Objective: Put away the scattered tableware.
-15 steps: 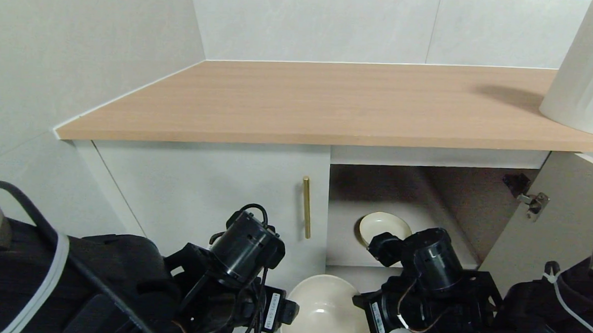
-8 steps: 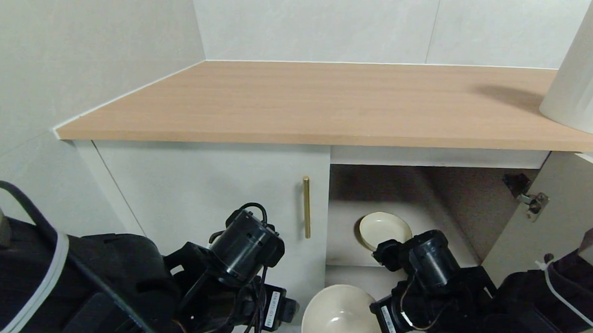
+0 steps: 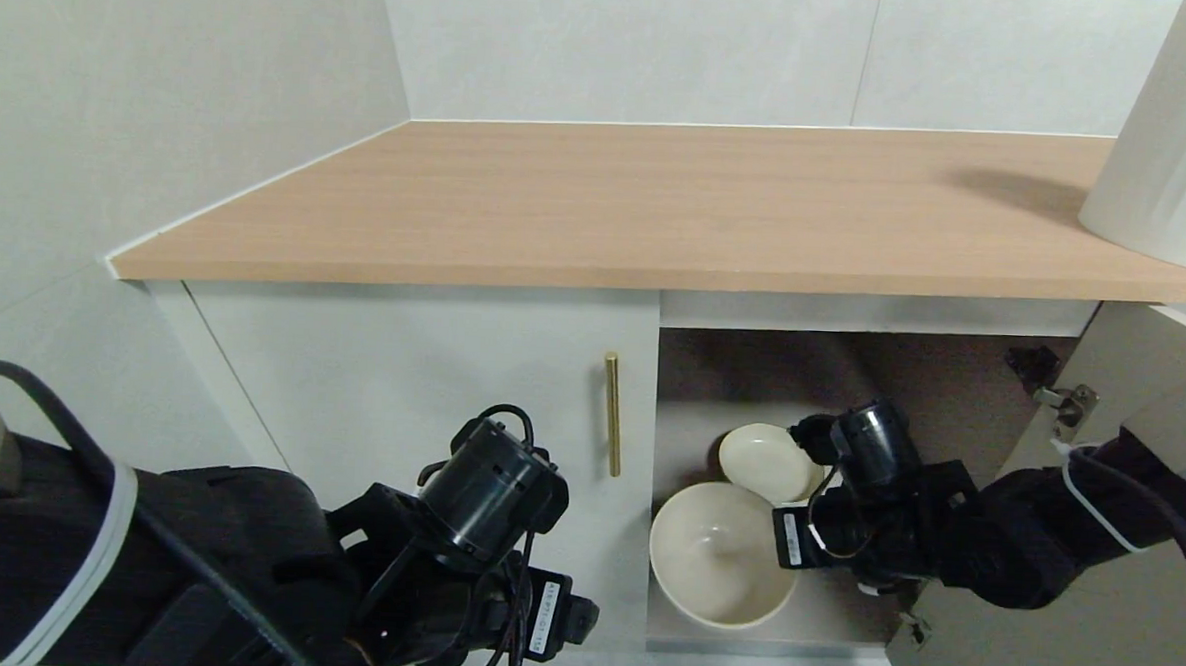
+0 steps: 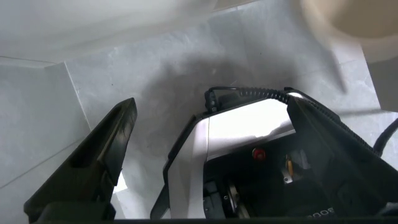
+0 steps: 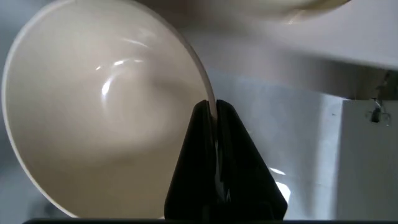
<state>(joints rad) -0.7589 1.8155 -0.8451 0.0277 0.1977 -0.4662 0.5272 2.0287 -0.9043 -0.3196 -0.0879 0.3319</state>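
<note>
Print on the white stickers [image 3: 787, 540] is unreadable.

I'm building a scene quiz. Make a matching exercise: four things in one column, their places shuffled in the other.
Things:
1. bowl
2. plate
3. handle
4. ribbed white object

Places:
a. on the countertop
b. on the shut door
c. pinched at its rim by the right gripper
d. lying free, deeper in the cabinet

Pairs: 1-c, 2-d, 3-b, 4-a
</note>
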